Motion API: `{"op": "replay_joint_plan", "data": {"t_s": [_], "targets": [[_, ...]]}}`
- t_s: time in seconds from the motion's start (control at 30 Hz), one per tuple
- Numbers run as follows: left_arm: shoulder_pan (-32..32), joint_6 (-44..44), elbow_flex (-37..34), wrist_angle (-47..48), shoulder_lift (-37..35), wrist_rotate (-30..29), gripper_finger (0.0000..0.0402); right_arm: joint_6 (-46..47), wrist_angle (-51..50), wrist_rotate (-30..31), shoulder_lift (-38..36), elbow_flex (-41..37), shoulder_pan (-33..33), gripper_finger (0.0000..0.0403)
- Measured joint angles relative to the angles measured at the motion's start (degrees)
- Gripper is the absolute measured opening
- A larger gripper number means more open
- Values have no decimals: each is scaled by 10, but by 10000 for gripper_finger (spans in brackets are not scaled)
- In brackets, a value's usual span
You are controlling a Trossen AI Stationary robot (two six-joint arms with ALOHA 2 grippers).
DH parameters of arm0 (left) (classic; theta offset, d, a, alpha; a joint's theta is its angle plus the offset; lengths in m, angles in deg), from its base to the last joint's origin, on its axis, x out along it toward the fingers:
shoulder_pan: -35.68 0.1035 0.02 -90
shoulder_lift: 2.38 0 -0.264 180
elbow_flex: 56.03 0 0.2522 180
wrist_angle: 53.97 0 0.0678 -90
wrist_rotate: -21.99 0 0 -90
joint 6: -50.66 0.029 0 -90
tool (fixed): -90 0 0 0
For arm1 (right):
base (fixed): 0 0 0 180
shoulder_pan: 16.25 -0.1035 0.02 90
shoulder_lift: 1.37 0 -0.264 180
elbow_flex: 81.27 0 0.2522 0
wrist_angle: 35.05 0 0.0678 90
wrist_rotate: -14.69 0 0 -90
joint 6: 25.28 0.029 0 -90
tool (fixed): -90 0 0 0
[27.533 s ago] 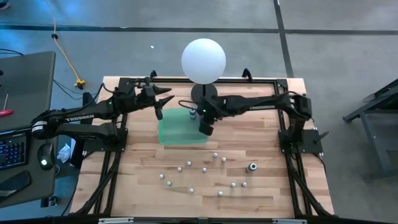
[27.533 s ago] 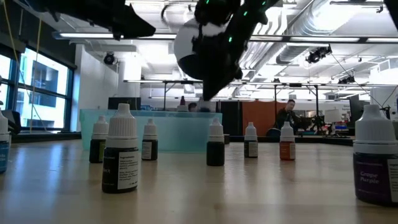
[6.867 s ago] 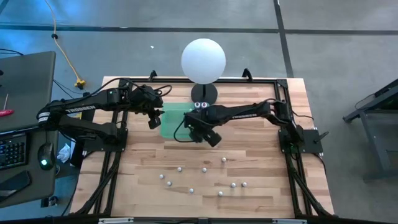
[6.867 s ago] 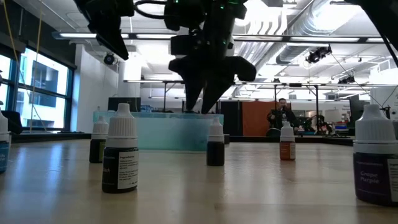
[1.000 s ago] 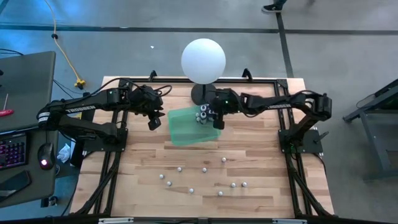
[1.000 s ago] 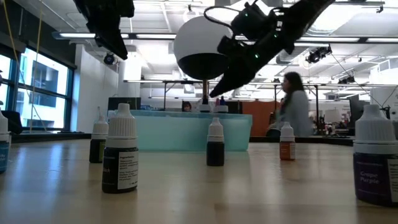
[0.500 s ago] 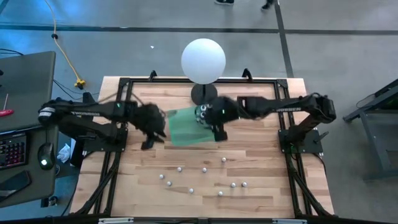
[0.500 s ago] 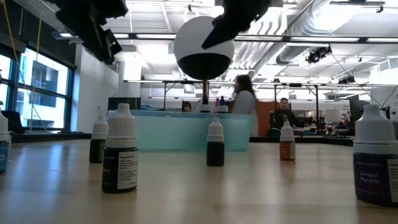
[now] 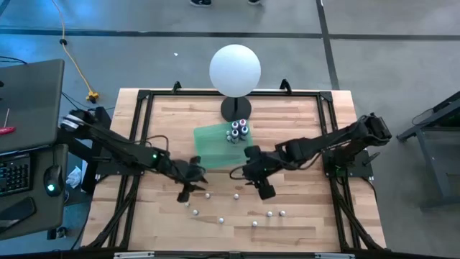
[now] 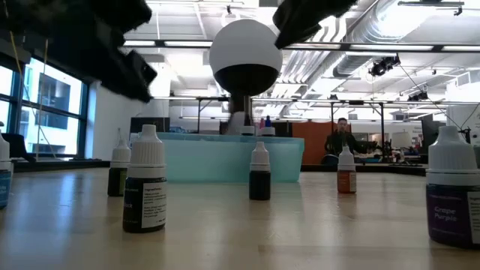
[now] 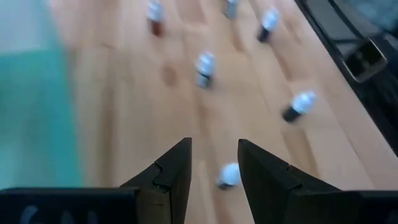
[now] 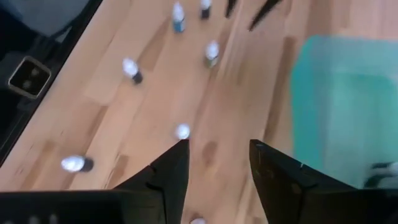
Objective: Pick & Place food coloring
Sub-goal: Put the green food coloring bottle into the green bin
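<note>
Several food coloring bottles point(image 9: 236, 196) stand loose on the wooden table's near half; a few more point(image 9: 238, 131) stand in the green tray point(image 9: 215, 150). They are tiny, with pale caps. My left gripper point(image 9: 195, 189) hovers open above the loose bottles on the left. In its wrist view one bottle point(image 11: 229, 176) shows on the table below the gap between its fingers point(image 11: 214, 167). My right gripper point(image 9: 261, 188) hovers open just near of the tray. Its wrist view point(image 12: 214, 168) shows a bottle point(image 12: 182, 131) ahead. Neither gripper touches a bottle.
A white globe lamp point(image 9: 235, 70) on a dark foot stands behind the tray at the far edge. A black frame point(image 9: 144, 97) rims the table. In the low view, bottles point(image 10: 146, 180) stand in a row before the tray point(image 10: 217, 157). People sit in the room beyond.
Both arms have swung away from the tray toward the table's near edge. My left gripper has come from the tray's far left corner down over the loose bottles. My right gripper has left the bottles in the tray and now hangs over the middle of the table.
</note>
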Motion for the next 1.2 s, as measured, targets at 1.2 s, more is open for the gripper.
{"op": "replay_joint_plan", "data": {"t_s": [1.2], "targets": [[-6,-15,22,-121,170,17,43,49,168,47,0,-161,-14,142]]}}
